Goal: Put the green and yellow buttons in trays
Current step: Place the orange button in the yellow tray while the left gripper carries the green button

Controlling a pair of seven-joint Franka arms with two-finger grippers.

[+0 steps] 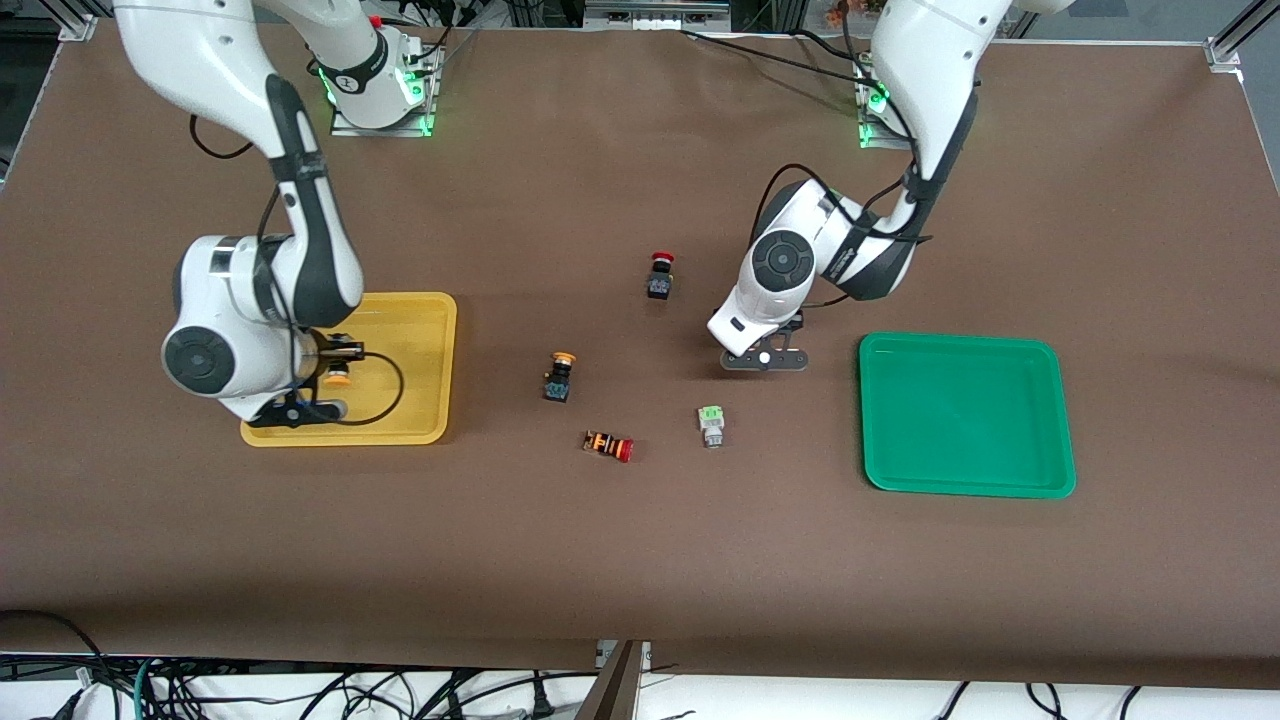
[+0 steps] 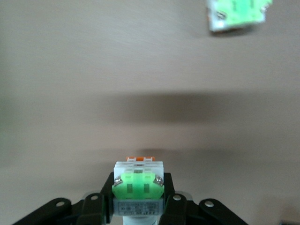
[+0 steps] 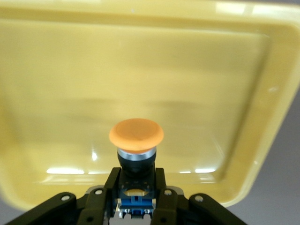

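My right gripper hangs over the yellow tray, shut on a yellow button. In the right wrist view the fingers clamp that button's black-and-blue body, its orange-yellow cap above the yellow tray. My left gripper is low over the table between the loose buttons and the green tray, and its hand hides what it holds. In the left wrist view my left gripper is shut on a green button. Another green button and another yellow button lie on the table.
A black button with a red cap stands farther from the front camera than the loose yellow button. An orange-striped button with a red cap lies nearer, beside the loose green button. The right arm's cable loops over the yellow tray.
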